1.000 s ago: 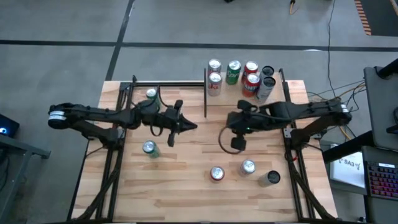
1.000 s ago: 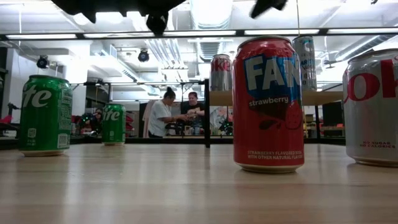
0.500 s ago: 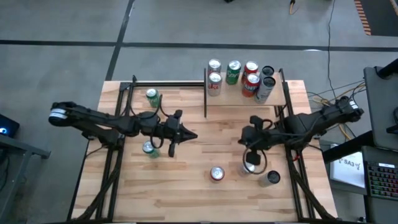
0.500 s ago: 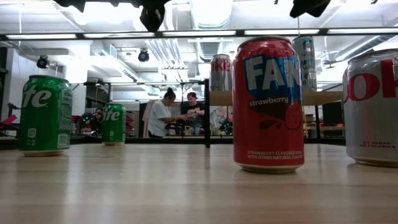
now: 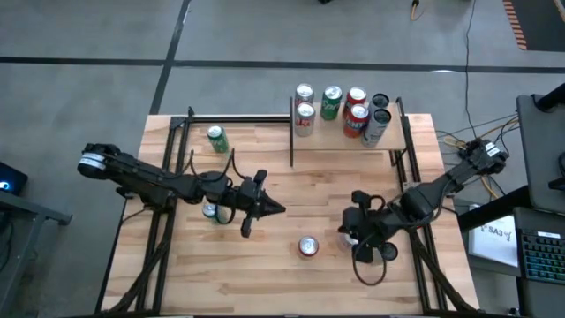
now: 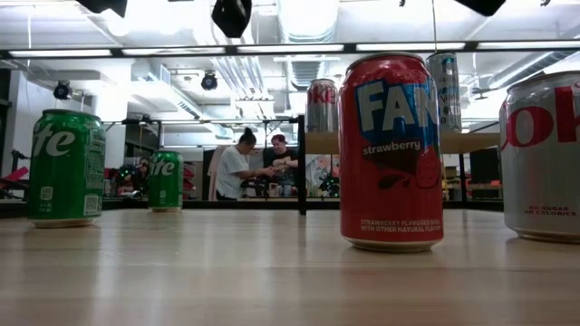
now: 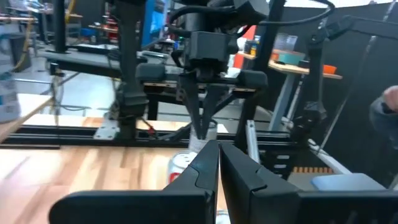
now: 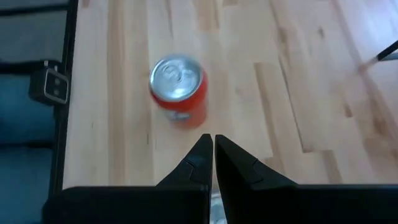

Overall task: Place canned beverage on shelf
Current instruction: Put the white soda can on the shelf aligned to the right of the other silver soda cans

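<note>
A red can (image 5: pixel 308 246) stands upright on the tabletop near its front edge; it also shows in the right wrist view (image 8: pixel 178 90) and close up in the low view (image 6: pixel 390 149). My right gripper (image 5: pixel 346 235) hovers just to its right, shut, slanting down toward it (image 8: pixel 212 146) without touching. My left gripper (image 5: pixel 281 209) is shut and level above the table's middle (image 7: pixel 217 150), holding nothing. The shelf (image 5: pixel 340 138) at the far right carries several upright cans. Two green cans (image 5: pixel 216 139) (image 5: pixel 210 210) stand on the table's left half, the nearer one partly under my left arm.
A dark can (image 5: pixel 386 253) stands by the front right, partly under my right arm. A black post (image 5: pixel 291 132) edges the shelf's left side. Black frame rails run along both table sides. People stand in the room beyond the table (image 6: pixel 258 167).
My right gripper has swung from the table's middle toward the near edge and sunk, ending beside the red can, still shut. My left gripper has drifted toward the near edge, staying shut and level. No can has moved.
</note>
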Robot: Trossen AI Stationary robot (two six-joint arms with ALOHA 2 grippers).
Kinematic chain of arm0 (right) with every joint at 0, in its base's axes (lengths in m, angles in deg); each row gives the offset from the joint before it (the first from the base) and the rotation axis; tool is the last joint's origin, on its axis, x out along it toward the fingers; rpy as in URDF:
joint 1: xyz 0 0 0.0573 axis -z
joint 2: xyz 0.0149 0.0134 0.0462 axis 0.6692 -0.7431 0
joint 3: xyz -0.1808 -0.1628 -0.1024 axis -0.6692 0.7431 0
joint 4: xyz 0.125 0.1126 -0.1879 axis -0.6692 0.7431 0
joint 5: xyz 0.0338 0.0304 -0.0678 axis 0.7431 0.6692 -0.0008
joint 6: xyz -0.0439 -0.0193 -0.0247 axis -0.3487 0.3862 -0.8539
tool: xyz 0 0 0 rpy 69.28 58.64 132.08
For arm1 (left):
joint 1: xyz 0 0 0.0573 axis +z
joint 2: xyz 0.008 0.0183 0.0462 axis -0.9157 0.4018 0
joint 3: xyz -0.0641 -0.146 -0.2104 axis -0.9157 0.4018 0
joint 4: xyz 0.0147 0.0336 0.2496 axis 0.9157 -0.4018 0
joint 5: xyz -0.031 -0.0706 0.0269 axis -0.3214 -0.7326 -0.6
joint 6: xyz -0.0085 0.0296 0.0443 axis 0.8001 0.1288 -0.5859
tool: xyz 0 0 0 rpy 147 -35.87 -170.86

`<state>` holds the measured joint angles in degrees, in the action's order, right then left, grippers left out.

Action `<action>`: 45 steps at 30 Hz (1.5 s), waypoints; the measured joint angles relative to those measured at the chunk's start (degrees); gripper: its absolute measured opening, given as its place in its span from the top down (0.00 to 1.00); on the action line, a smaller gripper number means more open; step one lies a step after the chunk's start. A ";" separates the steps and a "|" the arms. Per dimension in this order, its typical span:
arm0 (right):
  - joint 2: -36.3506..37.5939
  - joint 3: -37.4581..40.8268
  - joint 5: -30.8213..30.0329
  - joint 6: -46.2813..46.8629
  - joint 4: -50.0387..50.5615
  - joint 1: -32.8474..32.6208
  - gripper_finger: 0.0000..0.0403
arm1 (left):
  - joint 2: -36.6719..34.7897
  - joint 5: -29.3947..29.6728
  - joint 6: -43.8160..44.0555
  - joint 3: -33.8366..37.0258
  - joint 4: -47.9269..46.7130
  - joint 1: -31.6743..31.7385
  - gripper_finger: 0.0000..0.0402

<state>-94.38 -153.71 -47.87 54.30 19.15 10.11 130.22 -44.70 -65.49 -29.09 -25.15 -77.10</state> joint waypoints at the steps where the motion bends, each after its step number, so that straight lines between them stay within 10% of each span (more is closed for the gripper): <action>1: -0.75 -0.55 0.03 0.26 0.72 -0.61 0.98 | 0.62 -0.01 0.04 0.00 0.91 -0.55 1.00; 22: -16.63 -24.37 7.12 6.61 32.14 -6.61 0.98 | 3.91 2.82 0.64 0.00 5.57 -2.55 1.00; 32: -10.81 -23.62 28.48 37.89 40.88 -6.32 0.98 | 3.12 2.80 -1.11 0.00 5.63 -2.51 1.00; 45: -8.79 -22.78 26.89 55.33 42.44 -7.95 0.77 | 3.16 2.76 -0.50 0.00 6.20 -2.55 1.00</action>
<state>-103.17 -176.49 -20.98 109.63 61.59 2.15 133.38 -41.95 -66.00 -29.09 -18.94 -79.65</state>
